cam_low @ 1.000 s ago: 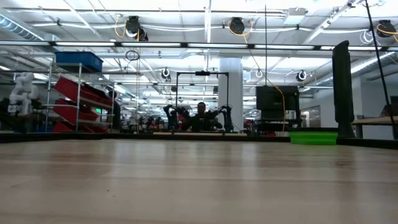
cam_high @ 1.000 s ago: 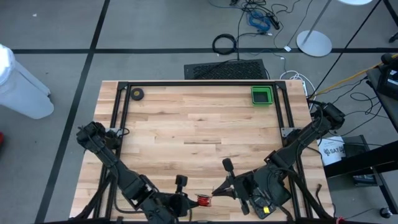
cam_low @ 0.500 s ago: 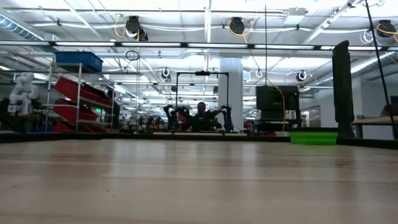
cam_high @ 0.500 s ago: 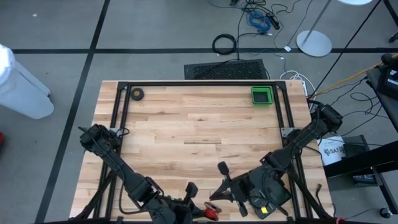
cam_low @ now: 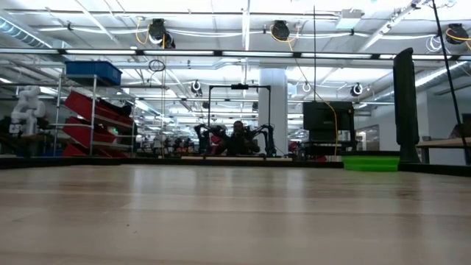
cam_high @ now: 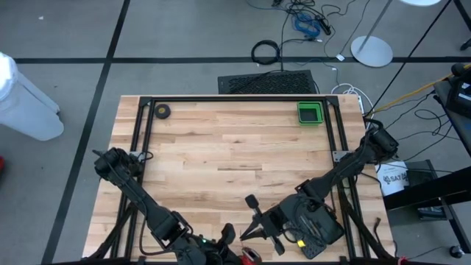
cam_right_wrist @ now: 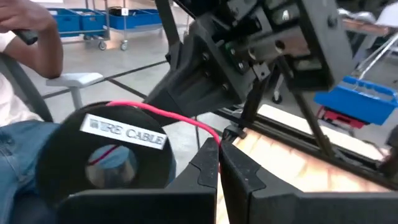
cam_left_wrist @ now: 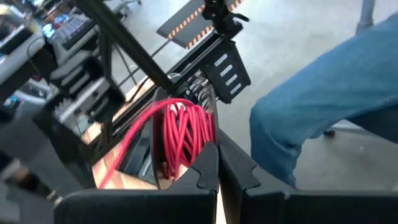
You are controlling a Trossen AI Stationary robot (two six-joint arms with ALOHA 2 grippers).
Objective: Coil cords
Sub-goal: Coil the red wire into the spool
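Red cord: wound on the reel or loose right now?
Mostly wound. The left wrist view shows the red cord in stacked loops on the black reel; the right wrist view shows one strand leaving it toward the shut right gripper.

Both arms are dark, almost black, made of long thin links with thicker round joints. The left arm (cam_high: 136, 195) has a bulky joint block near the table's black frame (cam_high: 145, 121). The right arm (cam_high: 346, 173) ends in a wide black wrist body with a small yellow-green mark. The left gripper (cam_left_wrist: 217, 163) and the right gripper (cam_right_wrist: 219, 163) each have two matte black fingers, wedge-shaped, with slanted edges and narrow tips.
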